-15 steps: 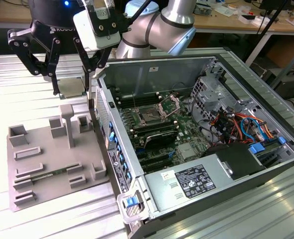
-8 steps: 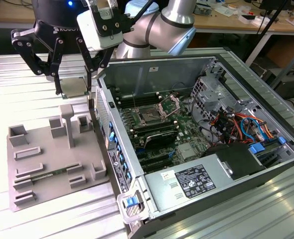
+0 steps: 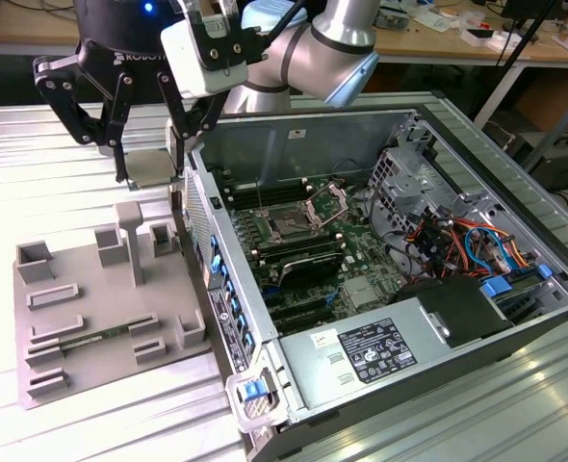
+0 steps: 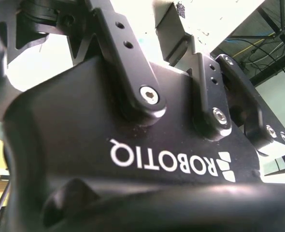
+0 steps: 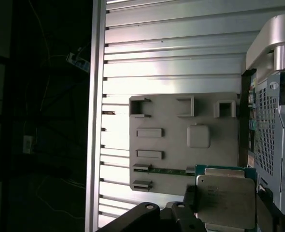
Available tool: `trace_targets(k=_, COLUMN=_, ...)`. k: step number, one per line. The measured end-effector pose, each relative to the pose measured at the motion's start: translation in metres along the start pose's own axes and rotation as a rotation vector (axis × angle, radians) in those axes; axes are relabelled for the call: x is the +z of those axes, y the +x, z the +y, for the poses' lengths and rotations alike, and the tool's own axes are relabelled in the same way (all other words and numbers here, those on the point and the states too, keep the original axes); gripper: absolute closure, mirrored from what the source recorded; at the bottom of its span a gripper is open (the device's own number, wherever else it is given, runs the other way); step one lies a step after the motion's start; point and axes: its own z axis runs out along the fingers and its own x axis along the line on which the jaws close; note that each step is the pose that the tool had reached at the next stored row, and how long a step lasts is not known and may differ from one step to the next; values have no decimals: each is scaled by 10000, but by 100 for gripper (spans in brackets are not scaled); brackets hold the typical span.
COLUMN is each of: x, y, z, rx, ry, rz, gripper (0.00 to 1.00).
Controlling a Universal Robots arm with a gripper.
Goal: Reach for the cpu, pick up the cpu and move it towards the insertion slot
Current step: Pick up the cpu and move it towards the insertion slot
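The cpu [image 3: 155, 164] is a flat silvery square chip hanging in the air above the grey fixture plate [image 3: 82, 318], at the exterior view's left. My gripper [image 3: 151, 175] is shut on it, with one black finger on each side. In the first wrist view the cpu [image 5: 225, 200] shows its metal top and thin green rim, close to the camera. The insertion slot [image 3: 289, 228] lies inside the open computer case, with a dark centre and its metal bracket [image 3: 328, 203] hinged up. The cpu is outside the case wall, up and to the exterior view's left of the slot.
The fixture plate [image 5: 171, 121] carries several raised blocks and a tall post [image 3: 130, 236] just below the cpu. The case's side wall [image 3: 212, 260] stands between the gripper and the motherboard. Cables, drive cages and a power supply [image 3: 375, 348] fill the case's right part.
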Motion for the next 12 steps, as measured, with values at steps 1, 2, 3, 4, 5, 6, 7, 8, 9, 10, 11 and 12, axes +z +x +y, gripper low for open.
trace_targets(k=1, x=0, y=-6, z=0, rx=-1, ry=0, rz=-1, gripper=46)
trace_targets(k=2, x=0, y=-12, z=-1, rx=-1, ry=0, rz=0, gripper=46)
trace_targets(k=3, x=0, y=-23, z=-2, rx=-1, ry=0, rz=-1, gripper=46)
trace_targets(k=4, x=0, y=-37, z=-3, rx=-1, ry=-1, rz=0, gripper=46)
trace_targets(k=5, x=0, y=-43, z=-3, rx=-1, ry=0, rz=-1, gripper=46)
trace_targets(k=6, x=0, y=-50, z=-3, rx=-1, ry=-1, rz=-1, gripper=46)
trace_targets(k=7, x=0, y=-56, z=-4, rx=-1, ry=-1, rz=-1, gripper=46)
trace_targets(k=8, x=0, y=-62, z=-4, rx=-1, ry=-1, rz=0, gripper=46)
trace_targets(k=9, x=0, y=-69, z=-5, rx=-1, ry=-1, rz=-1, gripper=46)
trace_targets(k=10, x=0, y=-77, z=-5, rx=-1, ry=-1, rz=0, gripper=46)
trace_targets(k=11, x=0, y=-82, z=-5, rx=-1, ry=0, rz=0, gripper=46)
trace_targets(k=12, x=0, y=-89, z=-6, rx=-1, ry=-1, rz=0, gripper=46)
